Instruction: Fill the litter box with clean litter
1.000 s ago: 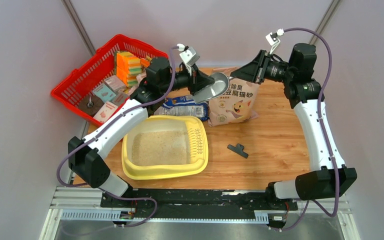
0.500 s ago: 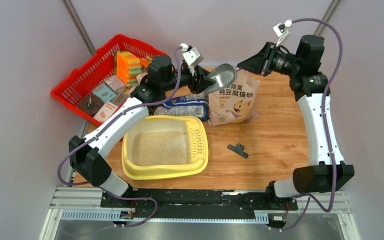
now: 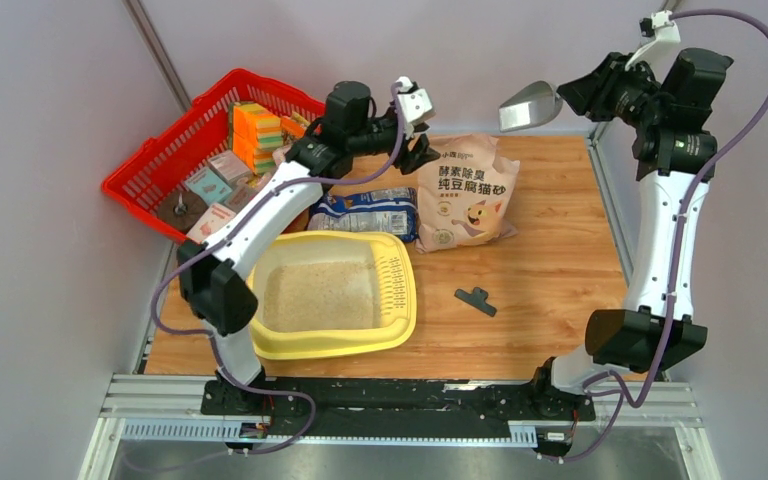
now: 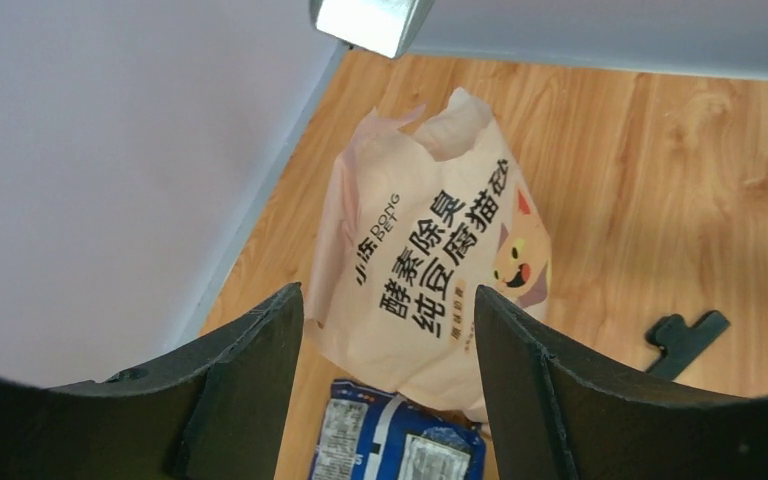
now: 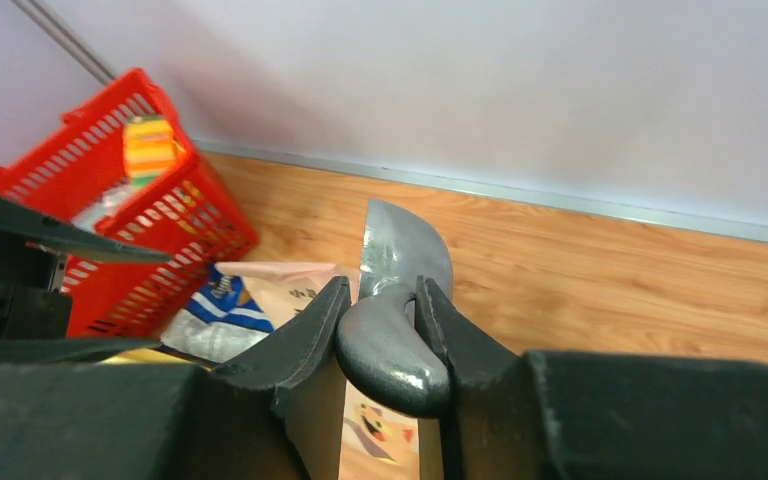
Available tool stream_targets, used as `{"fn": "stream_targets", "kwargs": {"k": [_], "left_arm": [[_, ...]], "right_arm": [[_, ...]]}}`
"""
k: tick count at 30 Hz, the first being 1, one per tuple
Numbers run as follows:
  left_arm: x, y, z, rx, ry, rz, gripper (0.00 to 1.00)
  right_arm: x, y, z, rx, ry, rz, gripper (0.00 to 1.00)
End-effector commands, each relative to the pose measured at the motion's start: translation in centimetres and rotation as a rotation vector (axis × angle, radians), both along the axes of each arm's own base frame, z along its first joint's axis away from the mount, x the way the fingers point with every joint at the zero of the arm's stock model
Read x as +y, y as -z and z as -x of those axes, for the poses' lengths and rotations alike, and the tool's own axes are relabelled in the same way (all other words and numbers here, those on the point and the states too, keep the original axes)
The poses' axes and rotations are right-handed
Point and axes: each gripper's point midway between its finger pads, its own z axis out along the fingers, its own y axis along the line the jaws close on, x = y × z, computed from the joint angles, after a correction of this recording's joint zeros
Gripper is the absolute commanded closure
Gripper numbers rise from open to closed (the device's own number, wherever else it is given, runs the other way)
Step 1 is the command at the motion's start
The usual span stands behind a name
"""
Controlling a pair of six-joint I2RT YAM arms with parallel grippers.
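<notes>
Gripping metal scoop point(image 3: 528, 106) in closed right fingers point(image 5: 300, 340) above worktop's point(image 3: 550, 260) far edge, with left fingers point(image 4: 250, 370) spread empty. Risks toppling unheld litter bag point(image 3: 465, 200) when digging.

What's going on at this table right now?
The right gripper is shut on the handle of a metal scoop, holding it raised high, beyond the tan bag. The left gripper is open and empty, over that bag, whose top is open. The litter box sits near the left arm with a layer of litter in it already. Whether the scoop carries any litter cannot be seen.
</notes>
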Motion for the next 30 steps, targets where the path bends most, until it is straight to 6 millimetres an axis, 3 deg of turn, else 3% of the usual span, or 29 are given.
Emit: {"fn": "stream_targets", "kwargs": {"k": [1, 2, 4, 5, 7, 12, 15, 19, 22, 30], "left_arm": [[-1.8, 3.3, -3.7, 0.000, 0.014, -0.078, 0.29], [-2.2, 1.3, -4.4, -0.032, 0.010, -0.058, 0.29], [-3.0, 3.2, -5.8, -0.011, 0.009, -0.090, 0.28], [-3.2, 2.4, -6.3, -0.043, 0.004, -0.080, 0.28], [-3.6, 3.6, -7.6, -0.075, -0.003, -0.106, 0.28], [-3.4, 5.3, -8.0, -0.091, 0.006, -0.163, 0.29], [-2.9, 5.6, -7.7, -0.059, 0.019, -0.171, 0.41], [-2.7, 5.3, -6.5, -0.002, 0.057, -0.153, 0.81], [-3.0, 4.6, -4.8, 0.040, 0.110, -0.119, 1.00], [-3.8, 2.1, -2.1, 0.214, 0.149, 0.049, 1.00]], "right_arm": [[-1.7, -0.8, 0.4, -0.065, 0.078, 0.157, 1.00], [-1.8, -0.5, 0.3, -0.056, 0.082, 0.155, 1.00], [-1.9, 0.0, 0.4, -0.053, 0.077, 0.171, 1.00], [-1.7, 0.1, 0.5, -0.054, 0.067, 0.178, 1.00], [-1.5, 0.3, 0.8, -0.050, 0.043, 0.198, 1.00], [-0.6, 1.6, 1.4, 0.026, -0.019, 0.171, 1.00], [-0.3, 3.1, 1.1, 0.076, -0.041, 0.158, 1.00], [0.0, 4.1, 0.2, 0.104, -0.061, 0.163, 1.00], [0.4, 4.3, -0.1, 0.106, -0.087, 0.214, 1.00], [1.0, 6.3, 0.1, 0.155, -0.126, 0.335, 1.00]]}}
